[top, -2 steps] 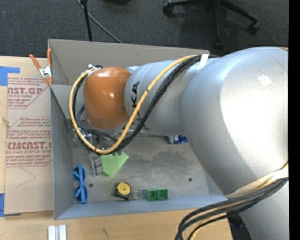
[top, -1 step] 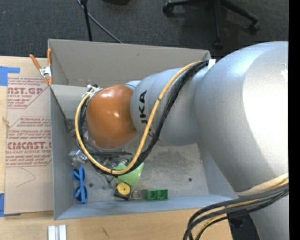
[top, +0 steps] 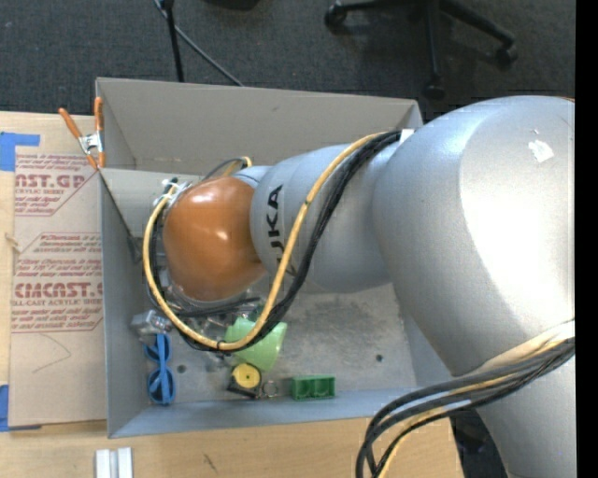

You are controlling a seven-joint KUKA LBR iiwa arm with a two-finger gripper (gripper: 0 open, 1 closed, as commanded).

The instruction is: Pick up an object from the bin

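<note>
The grey metal bin (top: 355, 322) looks matt and scuffed. The arm's smooth silver shell (top: 467, 233) shines softly; its orange dome cover (top: 207, 238) is glossy. At six o'clock, the green plastic block (top: 311, 387) looks matt.

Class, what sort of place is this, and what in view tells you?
Probably a robotics lab: a silver robot arm reaches into a grey metal bin of small loose things, and an office chair base stands behind.

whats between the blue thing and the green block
A yellow disc lies between the blue thing and the green block, as the camera view shows.
</note>
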